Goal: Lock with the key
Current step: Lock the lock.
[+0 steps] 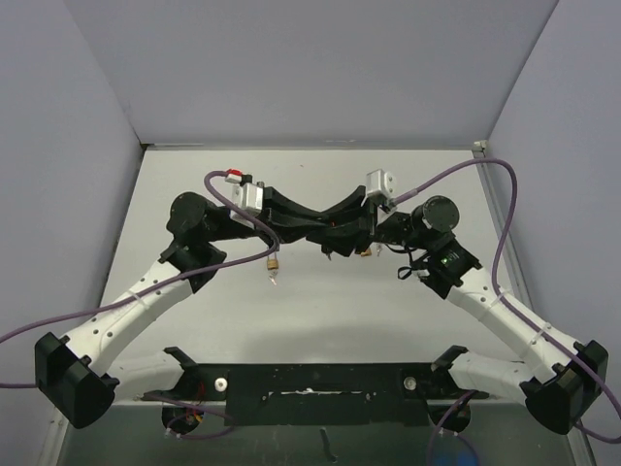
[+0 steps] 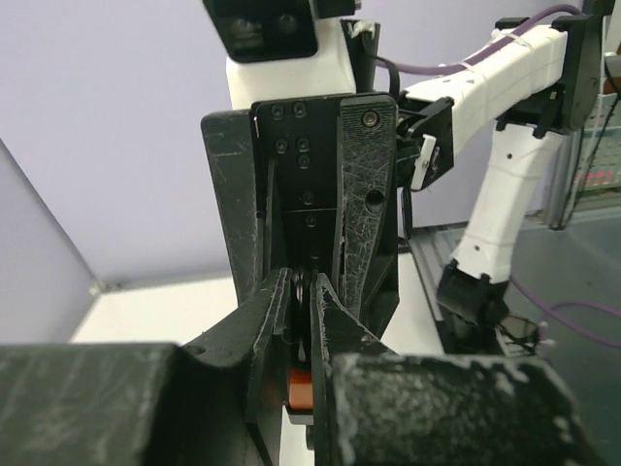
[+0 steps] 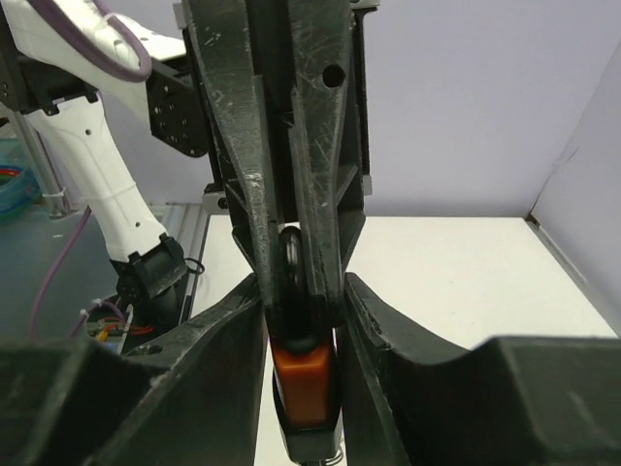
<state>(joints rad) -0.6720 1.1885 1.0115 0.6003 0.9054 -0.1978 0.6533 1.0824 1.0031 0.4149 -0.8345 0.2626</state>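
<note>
Right wrist: lock [image 3: 303, 383] half hidden between jaws

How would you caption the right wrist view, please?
Right tool clamps the orange lock; left tool, from above, pinches the dark shackle.

Counting as we go: two arms, left arm [image 1: 146, 296] and right arm [image 1: 495, 306]. Two grippers, left gripper [image 2: 303, 301] and right gripper [image 3: 303, 335]. One orange lock [image 3: 304, 383], and one black shackle [image 3: 291, 260] above it. Two purple cables, left cable [image 1: 39, 327] and right cable [image 1: 441, 179]. Two wrist cameras, left camera [image 1: 245, 196] and right camera [image 1: 378, 183]. One black bar [image 1: 320, 379]. One table [image 1: 291, 320].
</note>
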